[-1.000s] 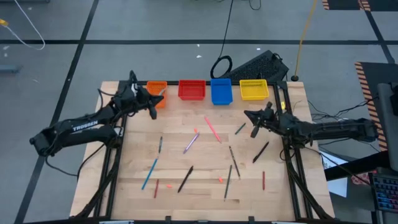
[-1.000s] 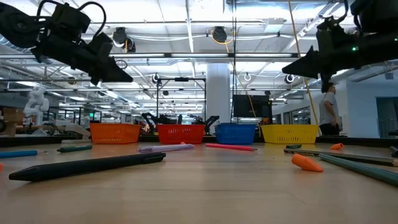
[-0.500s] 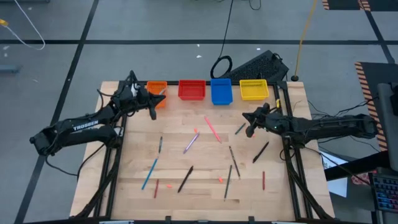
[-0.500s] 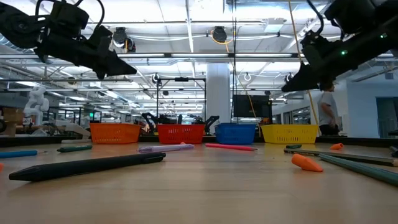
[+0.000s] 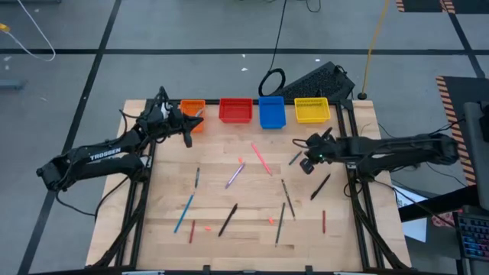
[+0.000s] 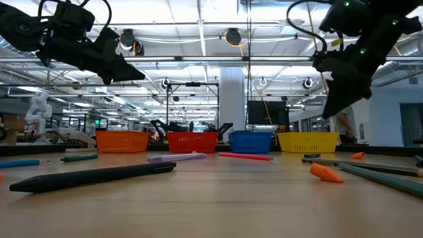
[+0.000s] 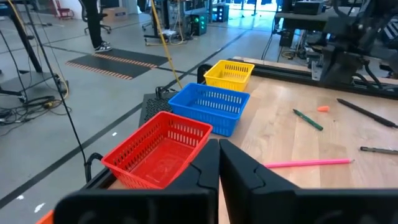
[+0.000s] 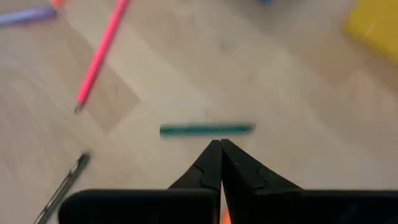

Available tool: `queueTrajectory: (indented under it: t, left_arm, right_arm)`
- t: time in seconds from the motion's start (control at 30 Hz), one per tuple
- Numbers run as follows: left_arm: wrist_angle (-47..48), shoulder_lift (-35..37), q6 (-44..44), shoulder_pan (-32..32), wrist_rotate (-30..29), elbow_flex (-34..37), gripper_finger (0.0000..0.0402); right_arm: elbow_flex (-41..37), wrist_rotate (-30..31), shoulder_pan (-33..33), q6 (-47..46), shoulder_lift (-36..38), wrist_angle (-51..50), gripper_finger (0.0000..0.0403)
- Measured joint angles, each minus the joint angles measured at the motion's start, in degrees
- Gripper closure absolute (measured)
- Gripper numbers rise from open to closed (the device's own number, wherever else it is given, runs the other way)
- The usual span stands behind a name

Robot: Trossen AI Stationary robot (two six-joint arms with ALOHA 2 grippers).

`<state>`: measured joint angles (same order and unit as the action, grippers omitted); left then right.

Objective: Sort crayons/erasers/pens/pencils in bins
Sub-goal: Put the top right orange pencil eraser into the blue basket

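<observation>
The right gripper (image 8: 221,144), fingers pressed together and holding nothing, hangs just above a short dark green pencil (image 8: 206,129) near one long pink pencil (image 8: 99,55). The left gripper (image 7: 219,146), likewise closed, hovers beside four plastic bins (image 5: 251,110): orange, red, blue, yellow.

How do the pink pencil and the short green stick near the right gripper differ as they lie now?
The pink pencil is clearly longer than the green stick. The pink pencil lies nearer the table's middle, while the green stick lies right in front of the right gripper, whose fingers are shut and pointed at it in the right wrist view. Their slants across the table also run opposite ways. Both lie flat on the wood, outside every bin, untouched.
</observation>
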<state>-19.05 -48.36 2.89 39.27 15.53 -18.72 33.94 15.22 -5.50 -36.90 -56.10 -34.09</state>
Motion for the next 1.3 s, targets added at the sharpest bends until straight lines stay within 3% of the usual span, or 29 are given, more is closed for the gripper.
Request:
queueTrajectory:
  t: [0.2,0.5,0.9,1.3]
  left_arm:
    - [-0.02,0.0,-0.5,0.0,0.0,0.0,0.0393]
    - [-1.17,0.0,-0.39,-0.02,0.0,-0.02,0.0379]
    - [-2.29,0.0,-0.16,-0.02,0.0,-0.02,0.0378]
    - [-2.27,0.0,-0.15,-0.02,0.0,-0.02,0.0378]
  right_arm:
    - [0.52,-7.73,0.0,-9.37,-3.3,-6.39,0.0353]
    - [0.52,-7.84,0.0,-13.79,-5.88,-10.31,0.0272]
    - [-1.36,-7.78,-0.02,-16.42,-13.37,-7.5,0.0272]
    - [-1.38,-7.55,-0.04,-18.48,-16.35,-4.28,0.0273]
